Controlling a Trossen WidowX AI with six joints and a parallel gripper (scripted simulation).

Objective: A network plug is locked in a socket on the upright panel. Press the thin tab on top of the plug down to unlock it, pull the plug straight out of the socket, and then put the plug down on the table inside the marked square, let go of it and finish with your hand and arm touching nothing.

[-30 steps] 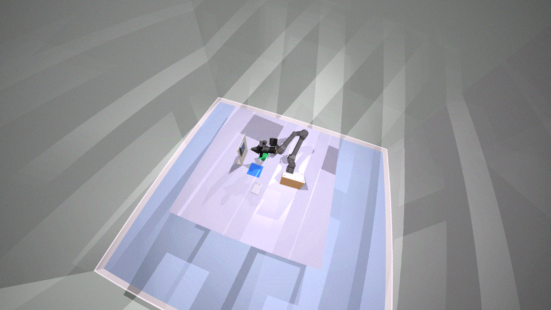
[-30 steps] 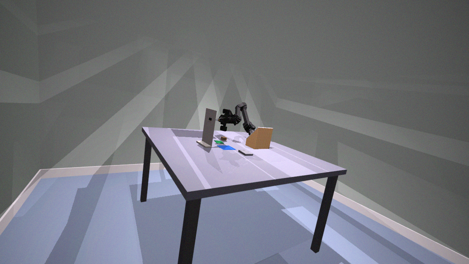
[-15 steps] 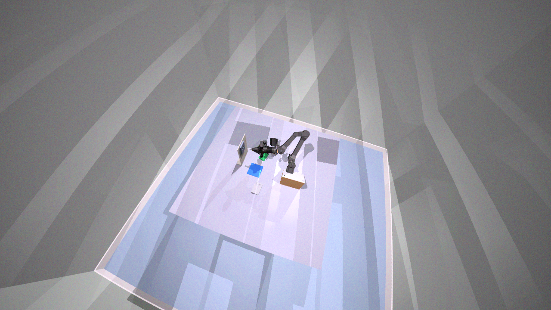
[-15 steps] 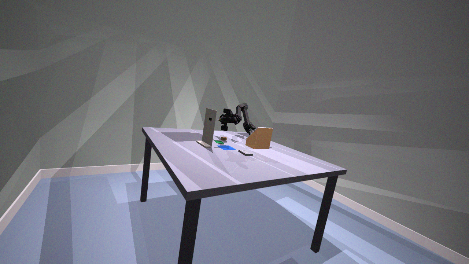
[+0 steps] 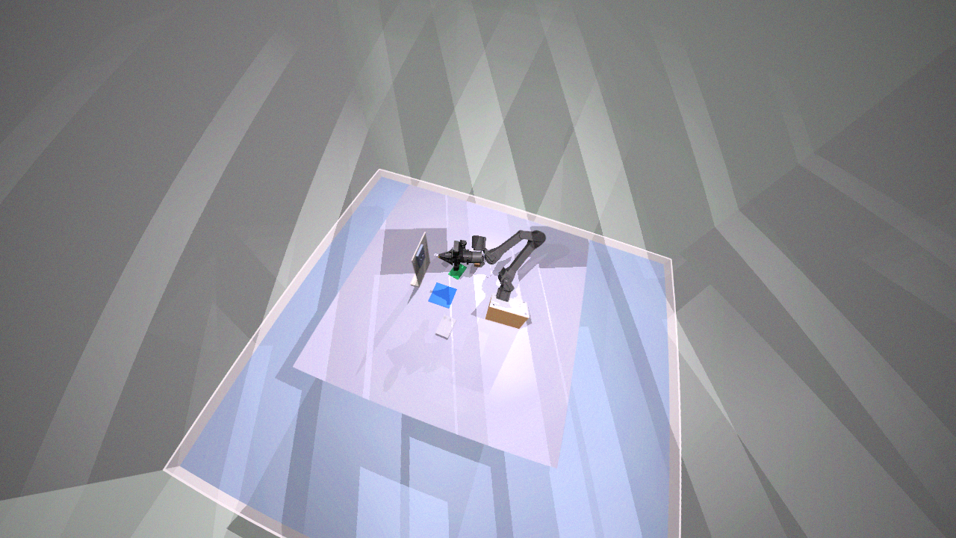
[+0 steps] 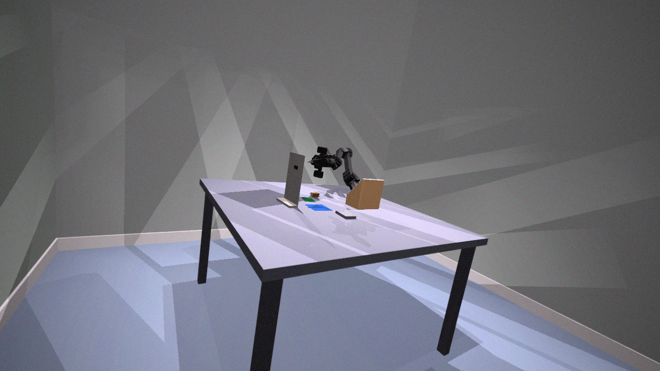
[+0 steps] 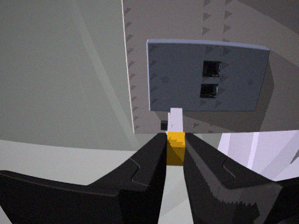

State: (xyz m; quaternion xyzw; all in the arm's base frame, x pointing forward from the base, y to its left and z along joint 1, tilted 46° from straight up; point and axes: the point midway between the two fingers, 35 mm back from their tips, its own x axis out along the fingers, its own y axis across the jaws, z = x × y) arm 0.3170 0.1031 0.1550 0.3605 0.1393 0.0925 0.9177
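Observation:
My gripper [image 7: 174,141] [image 5: 442,255] [image 6: 313,162] is shut on the network plug [image 7: 176,154], a yellow body with a pale front end. The plug is out of the socket and held in the air a short way in front of the upright panel [image 7: 166,4] [image 5: 420,258] [image 6: 294,177]. The blue-grey socket plate [image 7: 174,74] on the panel shows two dark empty sockets [image 7: 211,68], one above the other. A green square [image 5: 456,271] [image 6: 308,199] lies on the table under the gripper, and a blue square [image 5: 442,294] [image 6: 318,207] lies beside it.
A brown box [image 5: 506,314] [image 6: 365,194] stands at the arm's base. A flat pale slab [image 5: 444,326] [image 6: 345,214] lies past the blue square. A small brown block [image 6: 315,194] sits near the green square. The panel stands on a small foot [image 6: 286,202].

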